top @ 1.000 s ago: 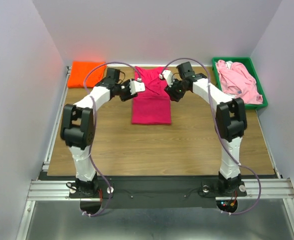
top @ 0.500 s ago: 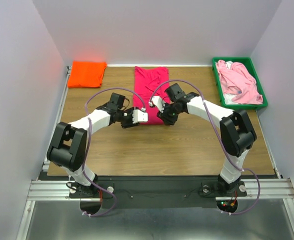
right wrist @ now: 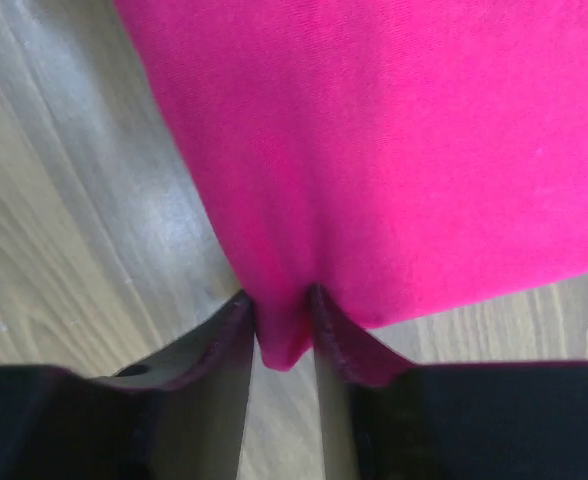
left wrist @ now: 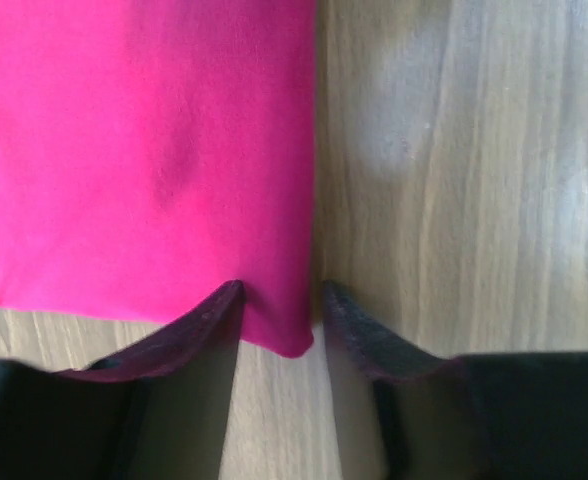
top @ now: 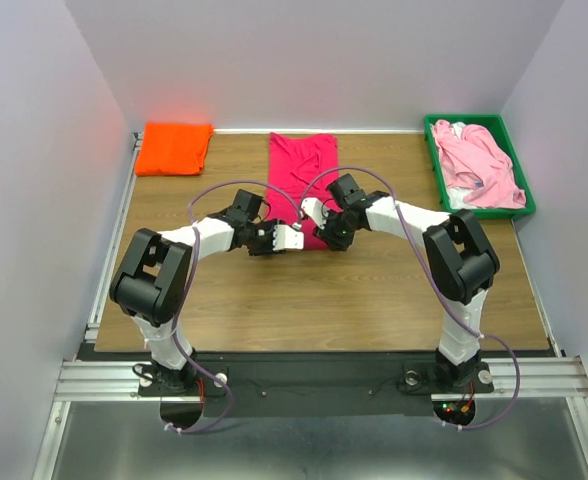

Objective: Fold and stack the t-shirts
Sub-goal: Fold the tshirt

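Under my wrists: from above, my own arms cover the near hem of the magenta shirt [top: 300, 170], so I cannot tell in that view how its corners lie.
Wrist views: each shows only a patch of cloth and wood. Collar and sleeves are cut off.
Magenta shirt: flat on the table [top: 374, 290], at mid-back, running from the far edge toward me.
Left pincer [left wrist: 282, 288]: parted and astride the shirt's near corner. The cloth touches one finger [left wrist: 199, 325], and a strip of bare wood shows between the cloth and the other finger.
Right pincer [right wrist: 277, 300]: closing on a small fold at the shirt's near edge, with cloth still loose between the pads.
Pincers together: side by side at the hem, close to each other in the top view.
Orange shirt [top: 174, 147]: folded, at the far left corner, well apart from both pincers.
Pink shirt [top: 474, 165]: crumpled in the tray [top: 484, 118] at the far right.
Since a second ago: both pincers were then about halfway up the shirt, at its sides.
Since half a second ago: they were already at the near hem, about as close together as now. The magenta shirt lies where it did.
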